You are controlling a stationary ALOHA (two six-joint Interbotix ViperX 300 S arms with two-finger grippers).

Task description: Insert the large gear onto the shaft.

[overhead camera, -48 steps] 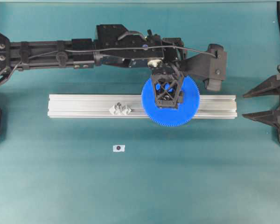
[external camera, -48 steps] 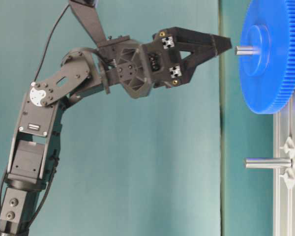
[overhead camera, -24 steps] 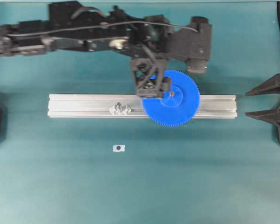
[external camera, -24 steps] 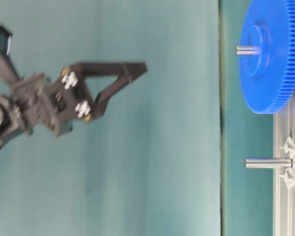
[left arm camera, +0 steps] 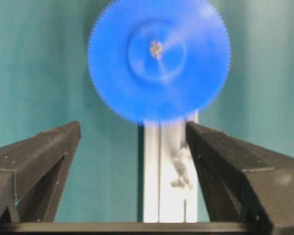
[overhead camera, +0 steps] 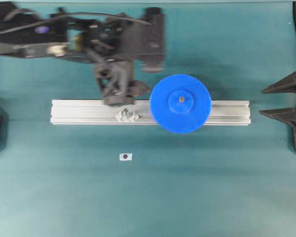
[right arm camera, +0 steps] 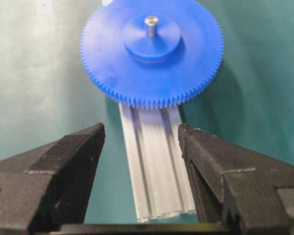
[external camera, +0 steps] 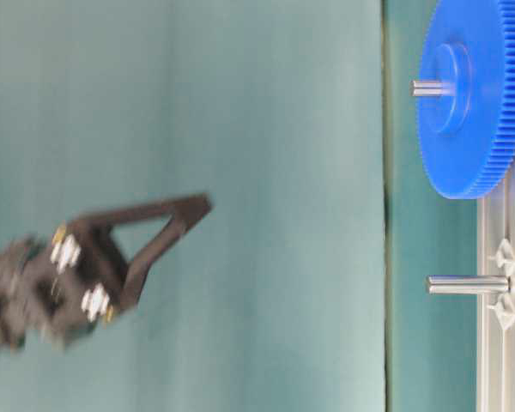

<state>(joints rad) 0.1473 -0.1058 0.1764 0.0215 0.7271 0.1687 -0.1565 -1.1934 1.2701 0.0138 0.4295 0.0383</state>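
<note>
Overhead exterior: the large gear (overhead camera: 180,103) was seen flat on the aluminium rail (overhead camera: 84,112), seated on the shaft (overhead camera: 181,99), whose tip showed through the hub's centre. The left gripper (overhead camera: 119,97) was held above the rail's far edge, to the left of the gear and clear of it, nothing gripped; a second pin on its clear base (overhead camera: 127,115) was seen just in front of it on the rail. The right gripper (overhead camera: 277,101) was parked at the right edge, fingers apart, well away from the rail end. A small white tag (overhead camera: 125,156) was noted on the teal mat (overhead camera: 187,187). Table-level exterior (rotated sideways): the gear (external camera: 472,96) was seen pressed down near the rail with the shaft (external camera: 429,87) sticking out of the hub; the spare pin (external camera: 466,284) stood bare; the left gripper (external camera: 189,215) was blurred, well apart from both. Left wrist: fingers (left arm camera: 36,161) were spread wide and empty, gear (left arm camera: 159,58) ahead, blurred. Right wrist: fingers (right arm camera: 63,166) were spread wide and empty, rail end (right arm camera: 159,166) between them, gear (right arm camera: 152,54) and shaft (right arm camera: 150,25) beyond.
</note>
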